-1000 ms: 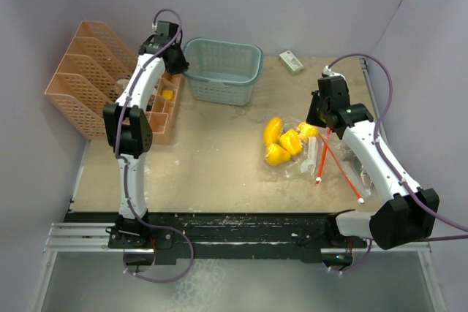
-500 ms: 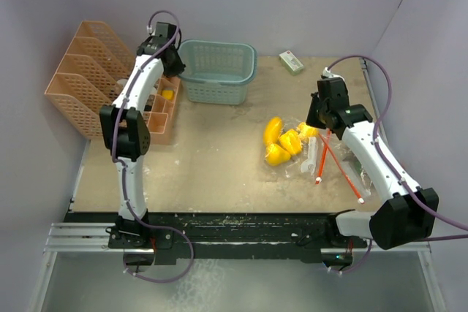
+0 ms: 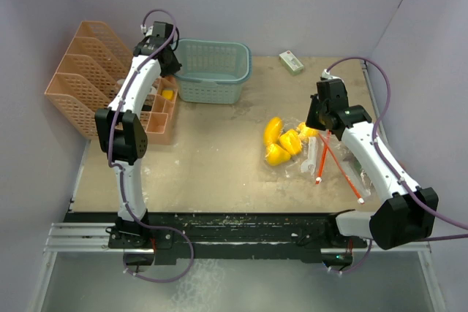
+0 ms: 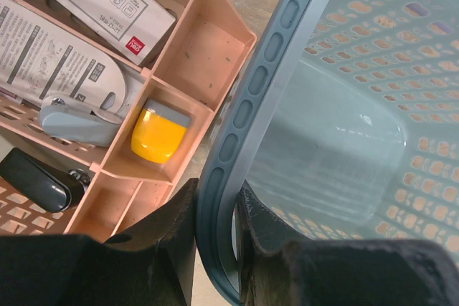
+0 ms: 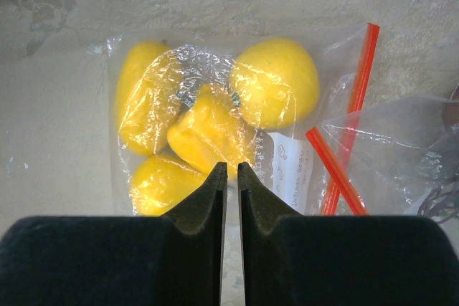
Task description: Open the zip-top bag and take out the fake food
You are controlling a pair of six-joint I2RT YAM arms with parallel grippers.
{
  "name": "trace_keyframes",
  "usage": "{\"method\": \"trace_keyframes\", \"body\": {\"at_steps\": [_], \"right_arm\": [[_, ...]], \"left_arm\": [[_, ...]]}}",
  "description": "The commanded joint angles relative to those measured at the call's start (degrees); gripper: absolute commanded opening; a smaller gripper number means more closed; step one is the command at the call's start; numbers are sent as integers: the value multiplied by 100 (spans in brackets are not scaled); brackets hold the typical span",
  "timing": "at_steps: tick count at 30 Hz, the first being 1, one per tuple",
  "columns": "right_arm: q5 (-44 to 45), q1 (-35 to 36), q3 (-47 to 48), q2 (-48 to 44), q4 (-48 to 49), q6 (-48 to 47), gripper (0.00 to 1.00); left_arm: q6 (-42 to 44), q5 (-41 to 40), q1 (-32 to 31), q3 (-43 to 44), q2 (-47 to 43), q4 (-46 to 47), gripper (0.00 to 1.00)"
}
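Overhead, the left arm stretches far back and to the left, its white link passing over the peach organizer (image 3: 157,118). The left gripper (image 4: 217,202) is clamped on the side rim of the teal basket (image 4: 247,109) (the rim runs straight down between the two black fingers). The right arm bends forward from its base at the near right of the counter (image 3: 212,158), wrist angled down, so the right gripper (image 5: 231,171) hangs over the zip-top bag (image 5: 290,170). Its fingers are drawn together with only a thin slit between them, and whether any film is caught there cannot be told. The fake food (image 5: 276,80), four glossy yellow pieces, lies inside the clear bag on the right half of the counter, with the red zip strips (image 5: 355,98) splayed to one side. Glare on the crinkled plastic blurs the pieces' outlines. The lowest piece is partly hidden behind the fingertips. A dark shape at the right edge of the right wrist view is cut off and unreadable.
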Motion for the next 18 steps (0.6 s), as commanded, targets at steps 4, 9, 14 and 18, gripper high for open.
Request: {"method": "trace_keyframes", "body": {"at_steps": [4,9,14,18], "right_arm": [[-68,-20,12,-127,51,-70,13],[-73,-19,21,-119,35,-71,13],[-52,-20,55,-79,18,-71,13],[-18,-20,65,-74,-2,-84,13]], "left_arm": [[-3,63,82,28,-110,363,1],[-51,66,153,58,41,395,1],[-187,123,182,150,189,450,1],[-251,141,191,252,333,456,1]]}}
